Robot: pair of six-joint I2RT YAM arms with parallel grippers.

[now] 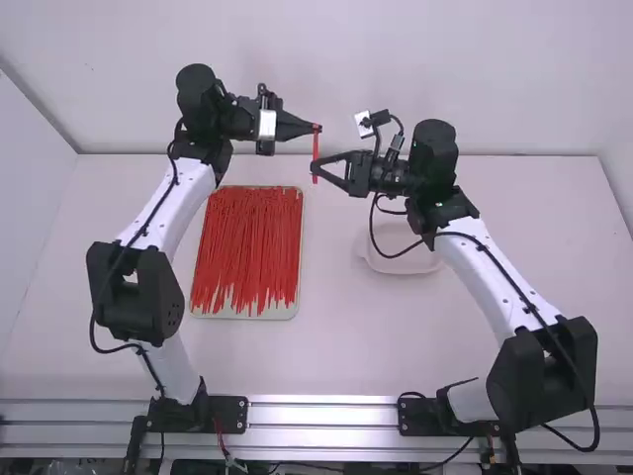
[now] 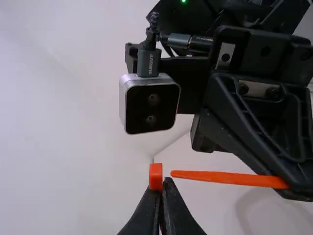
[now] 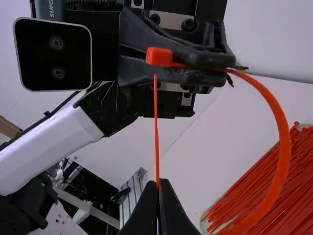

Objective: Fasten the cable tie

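A red cable tie (image 1: pixel 315 150) is held in the air between the two arms, above the far middle of the table. My left gripper (image 1: pixel 313 128) is shut on its square head (image 2: pixel 155 176), which also shows as the head (image 3: pixel 159 56) in the right wrist view. From there the strap (image 3: pixel 281 142) bends round in a loop. My right gripper (image 1: pixel 316 170) is shut on the thin tail end (image 3: pixel 156 147), whose tip (image 2: pixel 220 177) lies just beside the head, apart from it.
A tray (image 1: pixel 293 309) with dozens of loose red cable ties (image 1: pixel 245 249) lies left of the middle. A white dish (image 1: pixel 396 259) sits under the right arm. The left arm's camera (image 3: pixel 53 55) and the right arm's camera (image 2: pixel 149 106) face each other closely.
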